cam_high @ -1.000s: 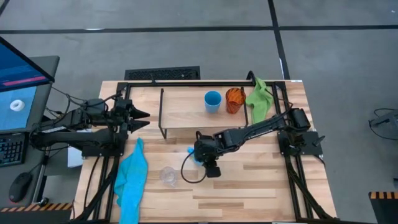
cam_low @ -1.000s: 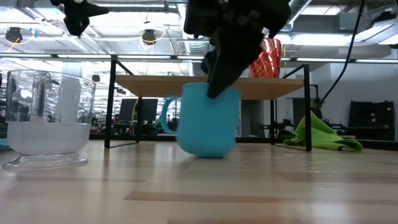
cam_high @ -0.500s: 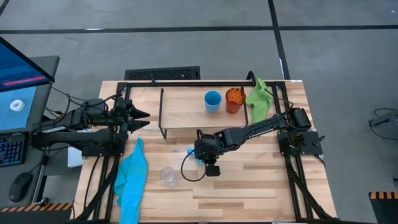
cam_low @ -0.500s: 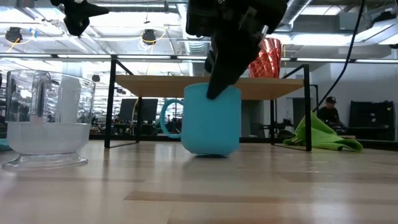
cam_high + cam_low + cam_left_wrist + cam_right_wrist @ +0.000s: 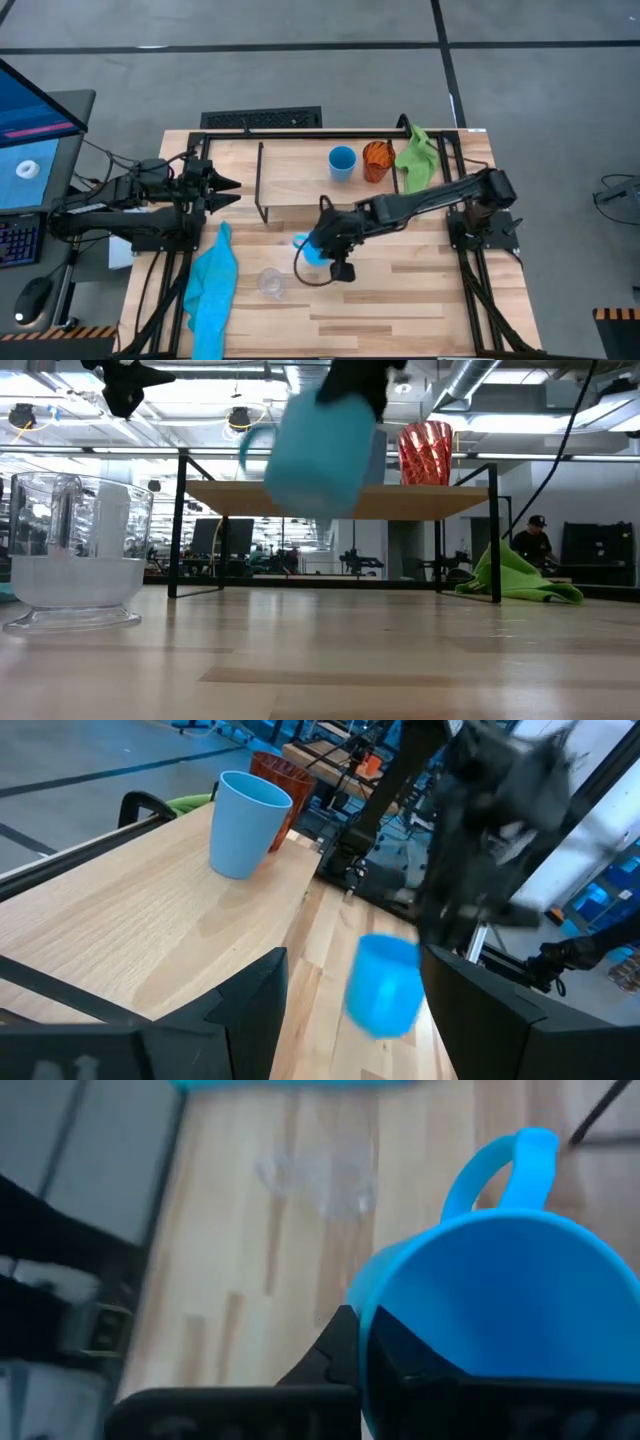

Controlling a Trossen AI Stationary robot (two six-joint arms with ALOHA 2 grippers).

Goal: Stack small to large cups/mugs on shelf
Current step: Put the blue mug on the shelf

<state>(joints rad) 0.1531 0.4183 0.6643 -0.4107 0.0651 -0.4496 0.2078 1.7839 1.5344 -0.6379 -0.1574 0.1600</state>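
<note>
The light-blue mug (image 5: 315, 450) hangs tilted above the table in front of the shelf (image 5: 340, 500), with my right gripper (image 5: 362, 1335) shut on its rim. A blue handleless cup (image 5: 342, 162) and an orange cup (image 5: 377, 160) stand on the shelf board. The clear glass cup (image 5: 268, 282) stands on the table near the front left of the mug. My left gripper (image 5: 225, 190) waits open at the shelf's left end, fingers empty. My right gripper grips the mug's rim wall (image 5: 364, 1305) on the side away from the handle (image 5: 500, 1170), one finger inside the mug and one outside. It comes from above. The mug is lifted clear of the table and tilted, handle toward the table's left.
A green cloth (image 5: 415, 160) lies at the shelf's right end. A blue cloth (image 5: 213, 285) lies on the table's left part, beside the glass cup. Black frame rails run along both table sides. A person (image 5: 530, 540) shows far off in the room.
My right gripper has shut on the mug's rim and gone up. The mug, which stood on the table, is now lifted clear to about shelf-board height and tipped.
</note>
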